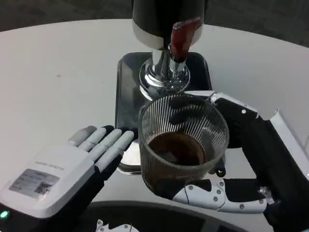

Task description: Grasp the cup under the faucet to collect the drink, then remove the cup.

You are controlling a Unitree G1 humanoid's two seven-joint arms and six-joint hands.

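View: a downward look from the robot's head onto a white round counter, with both hands near the bottom edge.

Cup: a clear ribbed glass cup sits in the lower middle, close to the camera. It holds a dark brown drink that fills only its lower part. The cup lies in front of the faucet, nearer the robot, not directly beneath the spout.

Right hand: the right hand holds the cup. Its black and white fingers wrap under and around the near side of the glass, and another part of the hand reaches around the far side, visible through the ribbed wall.

Left hand: the left hand is held flat in the air and holds nothing, its white back upward with a printed label on it. Its fingers are stretched out side by side, pointing toward the cup, and the tips sit just beside the cup's left wall. Whether they touch the glass cannot be told.

Dispenser: a dark drinks dispenser stands at the top middle on a shiny chrome foot.

Faucet: a red tap handle juts from the front of the dispenser, above and behind the cup.

Tray: a dark rectangular drip tray lies under the dispenser and reaches toward the cup.
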